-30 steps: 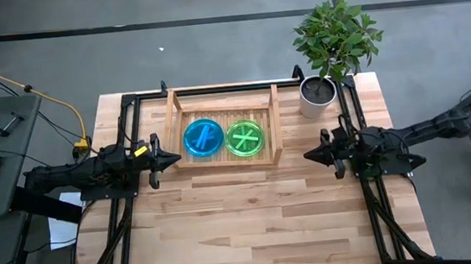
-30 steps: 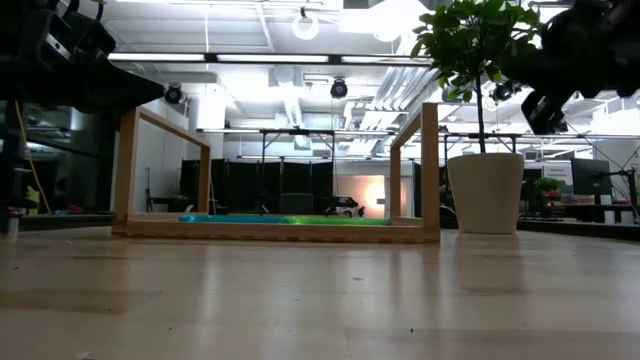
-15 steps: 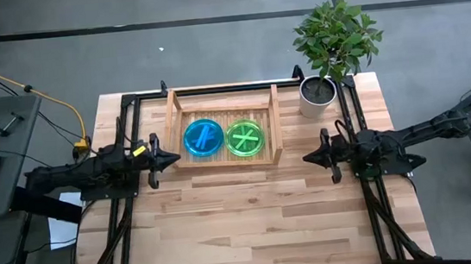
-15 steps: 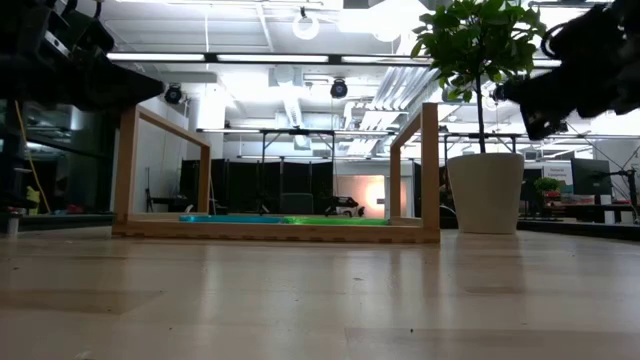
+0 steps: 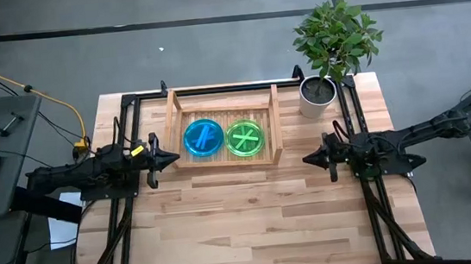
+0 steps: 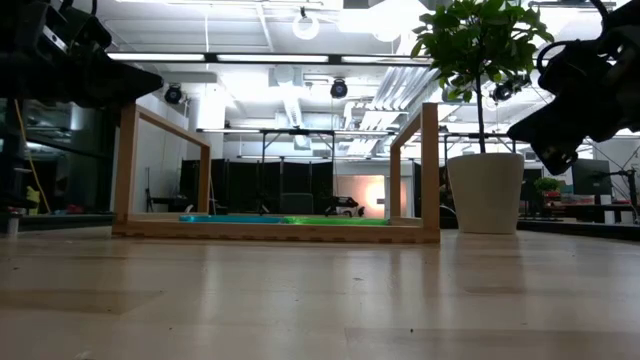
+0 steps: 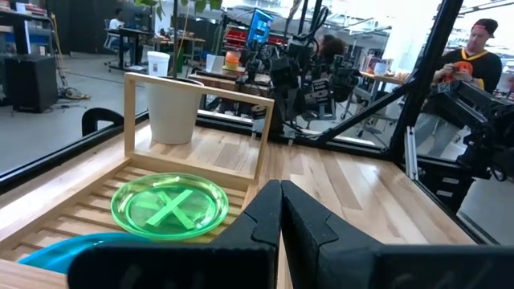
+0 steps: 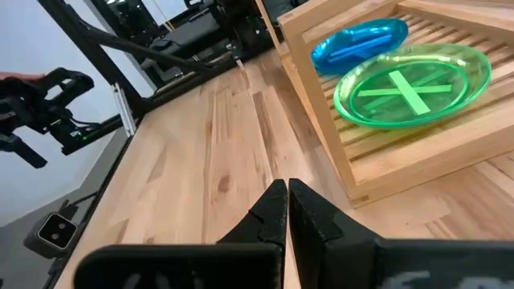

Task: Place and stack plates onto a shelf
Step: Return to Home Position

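plates rest side by side on the shelf slats, blue plate toward the left arm, green plate toward the right. the shelf lies between both arms. the left gripper, closed and empty, is just beside a side rail. the right gripper, also closed and empty, is farther off. no writing is legible.

We see even, bright overhead light — white ceiling strip lamps glare in the low view, whose near pale wooden tabletop blurs; shadows are soft.
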You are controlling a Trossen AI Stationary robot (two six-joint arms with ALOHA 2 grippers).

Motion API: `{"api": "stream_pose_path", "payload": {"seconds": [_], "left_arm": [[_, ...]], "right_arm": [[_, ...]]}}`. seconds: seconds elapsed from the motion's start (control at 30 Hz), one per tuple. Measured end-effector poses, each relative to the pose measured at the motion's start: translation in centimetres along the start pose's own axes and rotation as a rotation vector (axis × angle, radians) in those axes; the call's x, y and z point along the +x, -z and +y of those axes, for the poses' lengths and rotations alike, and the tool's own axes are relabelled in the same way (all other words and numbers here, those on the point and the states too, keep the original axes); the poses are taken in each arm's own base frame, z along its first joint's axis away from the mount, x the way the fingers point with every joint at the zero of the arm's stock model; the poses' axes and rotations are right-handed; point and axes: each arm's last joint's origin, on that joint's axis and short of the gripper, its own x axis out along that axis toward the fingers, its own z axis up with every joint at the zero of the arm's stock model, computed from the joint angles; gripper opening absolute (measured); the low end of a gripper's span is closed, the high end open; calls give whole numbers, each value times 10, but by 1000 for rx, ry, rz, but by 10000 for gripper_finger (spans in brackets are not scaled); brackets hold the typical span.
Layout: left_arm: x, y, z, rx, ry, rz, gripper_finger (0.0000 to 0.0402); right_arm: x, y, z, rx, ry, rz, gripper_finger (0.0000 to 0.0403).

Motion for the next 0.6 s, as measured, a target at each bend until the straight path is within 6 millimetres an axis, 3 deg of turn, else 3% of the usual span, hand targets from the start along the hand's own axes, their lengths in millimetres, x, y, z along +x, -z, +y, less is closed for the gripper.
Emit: {"api": "stream_pose_path", "payload": {"seconds": [0.37,0.6], "left_arm": [[0,0,0,0,0,0,0],[0,0,0,0,0,1,0]], "right_arm": [[-2,-2,1,-2,-13,-19,0],[-12,-12,5,22,-86,-153,0]]}}
